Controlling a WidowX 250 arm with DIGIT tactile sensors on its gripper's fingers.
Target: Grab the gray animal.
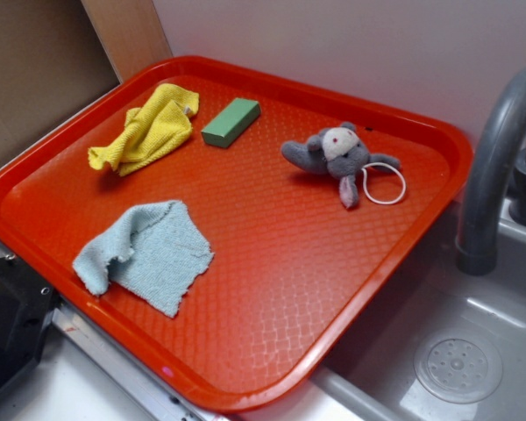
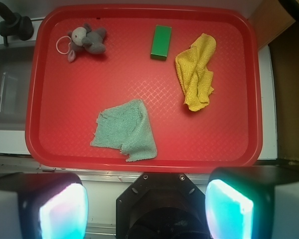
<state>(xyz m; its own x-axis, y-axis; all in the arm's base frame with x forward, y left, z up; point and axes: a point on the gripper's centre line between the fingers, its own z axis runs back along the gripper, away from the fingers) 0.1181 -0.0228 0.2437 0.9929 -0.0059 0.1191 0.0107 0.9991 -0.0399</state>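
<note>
On the red tray [image 2: 45,144], the gray animal [image 2: 87,40] is seen far left, with a green block [image 2: 161,42], yellow cloth [image 2: 197,77] and light blue-gray cloth [image 2: 125,130]. The hand's [image 2: 147,206] fingers [image 2: 64,211] are spread apart.

Red tray [image 1: 403,254] sits over the sink [image 1: 473,351] edge, gray faucet [image 1: 495,167] beside it. On the tray: yellow cloth [image 1: 149,130], green block [image 1: 231,121] just beside it, light blue cloth [image 1: 149,253] well apart, rumpled.

tray [image 1: 438,149]: animal [image 1: 337,153] right of block [image 1: 231,121]; two cloths [image 1: 145,253] left
</note>
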